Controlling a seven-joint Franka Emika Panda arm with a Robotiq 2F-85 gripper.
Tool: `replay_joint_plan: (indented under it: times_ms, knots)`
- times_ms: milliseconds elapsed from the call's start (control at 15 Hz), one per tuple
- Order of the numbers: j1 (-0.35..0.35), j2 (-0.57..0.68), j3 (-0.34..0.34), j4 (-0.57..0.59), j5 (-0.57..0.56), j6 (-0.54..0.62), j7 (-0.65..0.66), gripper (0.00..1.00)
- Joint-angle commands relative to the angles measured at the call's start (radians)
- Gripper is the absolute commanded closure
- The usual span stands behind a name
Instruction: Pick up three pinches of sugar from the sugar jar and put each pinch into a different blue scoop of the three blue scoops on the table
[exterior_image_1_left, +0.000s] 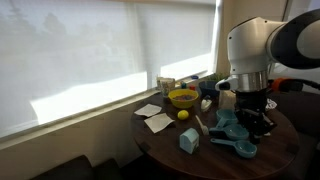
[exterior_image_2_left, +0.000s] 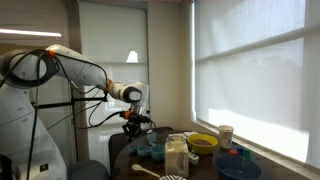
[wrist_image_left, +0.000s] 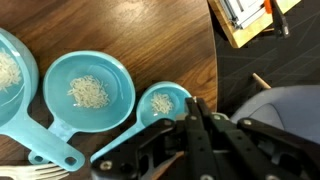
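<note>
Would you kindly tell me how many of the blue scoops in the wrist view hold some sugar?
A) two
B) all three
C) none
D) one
B: in the wrist view, sugar grains lie in the large scoop, the middle scoop and the small scoop.

White arm (exterior_image_2_left: 85, 72), gripper (exterior_image_2_left: 138, 127) apparently closed, above blue scoops (exterior_image_2_left: 148, 152), sugar jar (exterior_image_2_left: 176, 156) just beside them
</note>
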Motion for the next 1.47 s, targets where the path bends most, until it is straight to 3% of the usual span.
replay_joint_plan:
  times_ms: [0,533,600,667,1000,1333,1400]
  knots:
    - [-0.009,0.012,0.011,-0.011,-0.012,0.048,-0.006,0.99]
    - [-0.006,0.018,0.013,-0.034,-0.011,0.134,-0.005,0.99]
    - [-0.006,0.018,0.012,-0.034,-0.009,0.136,-0.005,0.78]
    - [-0.006,0.017,0.011,-0.033,-0.006,0.137,-0.006,0.7]
    - [-0.009,0.006,0.006,-0.029,-0.007,0.14,-0.007,0.36]
    - [-0.024,-0.097,-0.022,0.001,0.007,0.072,0.001,0.01]
    - [-0.03,-0.131,-0.032,0.012,0.004,0.05,0.008,0.0]
